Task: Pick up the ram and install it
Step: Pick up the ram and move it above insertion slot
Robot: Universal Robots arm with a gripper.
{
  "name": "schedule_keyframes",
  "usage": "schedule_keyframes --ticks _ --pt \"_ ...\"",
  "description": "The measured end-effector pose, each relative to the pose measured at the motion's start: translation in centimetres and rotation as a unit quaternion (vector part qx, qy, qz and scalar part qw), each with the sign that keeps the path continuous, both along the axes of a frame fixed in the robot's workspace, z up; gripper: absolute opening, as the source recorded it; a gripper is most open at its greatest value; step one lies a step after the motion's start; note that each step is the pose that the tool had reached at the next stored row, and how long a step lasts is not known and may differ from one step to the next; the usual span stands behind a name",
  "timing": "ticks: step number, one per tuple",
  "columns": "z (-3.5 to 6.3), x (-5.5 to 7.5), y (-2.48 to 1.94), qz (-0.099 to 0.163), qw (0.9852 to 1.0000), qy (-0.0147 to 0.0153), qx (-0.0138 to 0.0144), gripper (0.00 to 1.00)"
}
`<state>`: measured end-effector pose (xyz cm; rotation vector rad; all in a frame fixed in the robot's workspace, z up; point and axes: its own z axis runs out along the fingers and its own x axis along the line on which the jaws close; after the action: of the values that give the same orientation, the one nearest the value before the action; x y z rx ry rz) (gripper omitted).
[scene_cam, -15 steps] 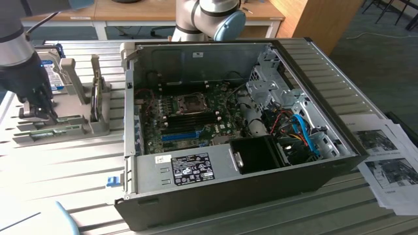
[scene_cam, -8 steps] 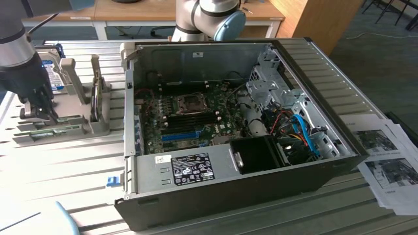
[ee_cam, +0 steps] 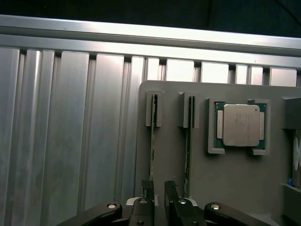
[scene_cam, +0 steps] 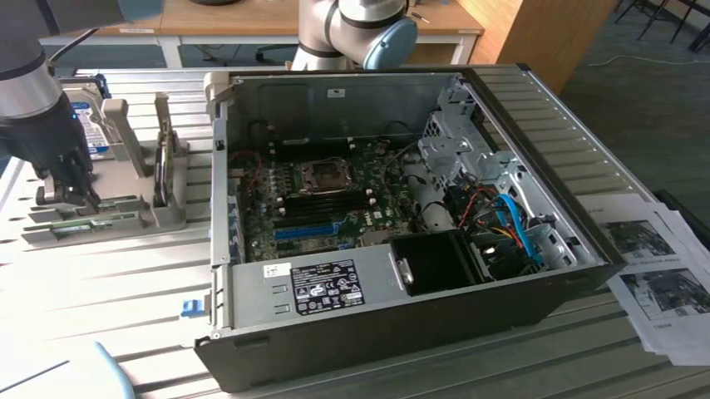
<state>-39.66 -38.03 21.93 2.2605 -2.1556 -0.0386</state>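
One ram [ee_cam: 152, 136] stands in its holder [ee_cam: 225, 188]; my gripper [ee_cam: 158, 184] hangs over it, jaws released, nine o'clock from the PC case [scene_cam: 388, 332].

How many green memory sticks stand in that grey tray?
2 ram sticks: one at the gripper, one next along, nearer the square chip. More may be hidden.

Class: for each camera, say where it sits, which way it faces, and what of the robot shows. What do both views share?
Exterior view: off the arm, high, looking down at the open PC case on the table; arm and gripper at the exterior view's left.
Wrist view: on the wrist, looking down past the gripper at the holder with rams and CPU.
Shared: gripper and holder.
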Motion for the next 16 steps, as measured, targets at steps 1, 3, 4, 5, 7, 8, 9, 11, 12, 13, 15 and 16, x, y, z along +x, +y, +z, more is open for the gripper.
schedule_keyframes --ticks 1,3,4,5,7,8,9,11,12,13,15,16 --pt "-0.01 0.01 -0.04 0.000 1.0000 -0.0001 0.0000 0.23" --pt "-0.01 0.01 -0.20 0.000 1.0000 -0.0001 0.0001 0.23" --pt "-0.01 0.00 -0.29 0.000 1.0000 -0.0001 0.0000 0.23" --pt "-0.02 0.00 -0.37 0.000 1.0000 -0.0001 0.0001 0.23" --pt "-0.01 0.00 -0.44 0.000 1.0000 0.0000 0.0000 0.23" --pt "-0.01 0.00 -0.44 0.000 1.0000 -0.0001 0.0001 0.23" --pt "-0.01 0.00 -0.44 0.000 1.0000 -0.0001 0.0001 0.23" --pt "-0.05 0.00 -0.45 0.000 1.0000 -0.0001 0.0001 0.23" --pt "-0.12 0.00 -0.45 0.000 1.0000 -0.0002 0.0002 0.23" --pt "-0.20 0.00 -0.46 0.000 1.0000 -0.0001 0.0002 0.23" --pt "-0.41 0.00 -0.46 0.000 1.0000 -0.0001 0.0002 0.23" --pt "-0.52 0.00 -0.47 0.000 1.0000 0.0000 0.0002 0.23"
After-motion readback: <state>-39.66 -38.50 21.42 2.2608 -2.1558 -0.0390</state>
